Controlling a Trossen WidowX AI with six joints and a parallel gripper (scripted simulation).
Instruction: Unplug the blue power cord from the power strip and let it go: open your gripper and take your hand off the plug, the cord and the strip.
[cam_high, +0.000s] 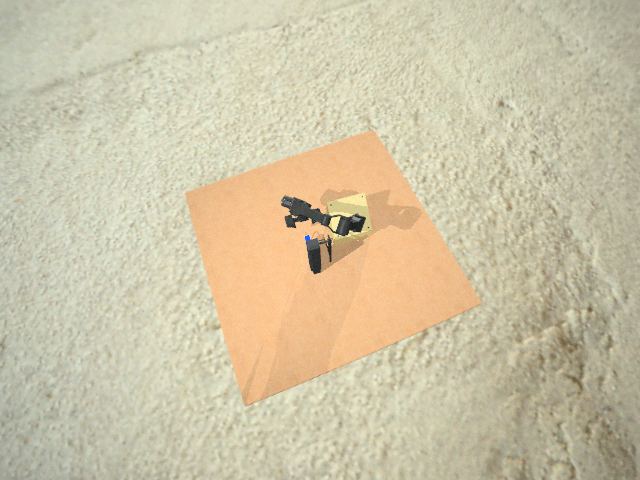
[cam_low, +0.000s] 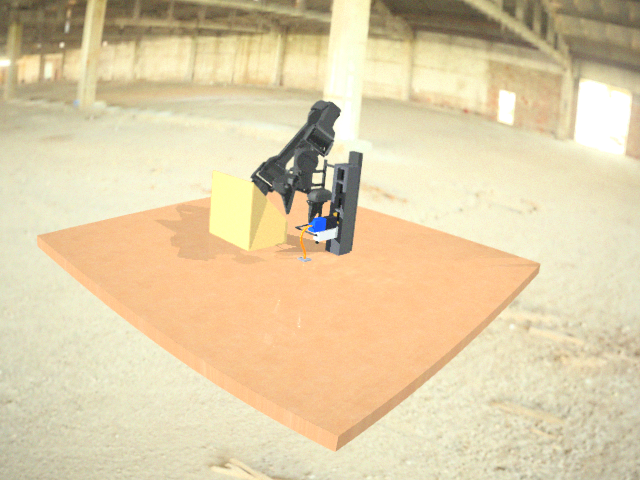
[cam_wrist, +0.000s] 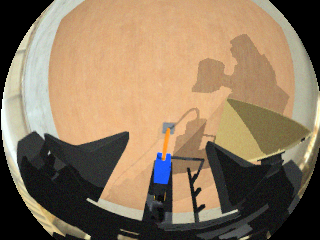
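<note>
The blue plug (cam_high: 307, 238) (cam_low: 317, 224) (cam_wrist: 162, 170) is above a white support (cam_low: 324, 235) beside the upright dark power strip (cam_high: 314, 258) (cam_low: 349, 206). Small gold-coloured parts (cam_wrist: 160, 198) show near the strip end of the plug; I cannot tell whether the prongs are in a socket. The orange cord (cam_low: 302, 242) (cam_wrist: 165, 145) runs from the plug down to a small grey plate (cam_low: 304, 259) on the board. My gripper (cam_low: 300, 217) (cam_wrist: 168, 140) is wide open and empty. In the wrist view its fingers stand on either side of the plug and cord, apart from them.
A yellow wedge-shaped block (cam_high: 347, 204) (cam_low: 230, 211) (cam_wrist: 240, 132) stands beside the arm. A thin dark bracket with prongs (cam_high: 329, 250) (cam_wrist: 194, 192) stands beside the strip, close to one finger. All stand on the orange-brown board (cam_high: 413, 279) (cam_low: 361, 330) (cam_wrist: 110, 60).
</note>
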